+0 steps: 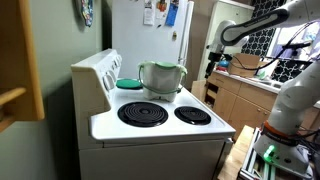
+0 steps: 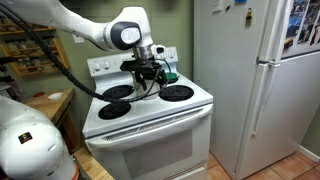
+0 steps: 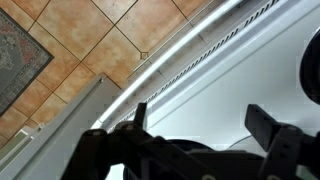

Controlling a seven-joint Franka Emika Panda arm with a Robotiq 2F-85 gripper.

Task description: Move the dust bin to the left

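Note:
The dust bin (image 1: 161, 77), pale grey-white with a light green rim, stands upright between the burners of the white stove (image 1: 160, 130). My gripper (image 1: 212, 66) hangs to the right of the bin, apart from it, near the stove's side edge. In an exterior view the gripper (image 2: 150, 78) hangs in front of the back of the stove and covers most of the bin. In the wrist view the fingers (image 3: 205, 125) are spread wide with nothing between them, over the white stove top and the tiled floor. Only a bit of the bin shows at the bottom of the wrist view.
A flat teal dish (image 1: 130, 84) lies on the back burner beside the bin. Two front coil burners (image 1: 143, 113) are bare. A white refrigerator (image 2: 250, 80) stands next to the stove. A counter with wooden cabinets (image 1: 240, 95) lies beyond the gripper.

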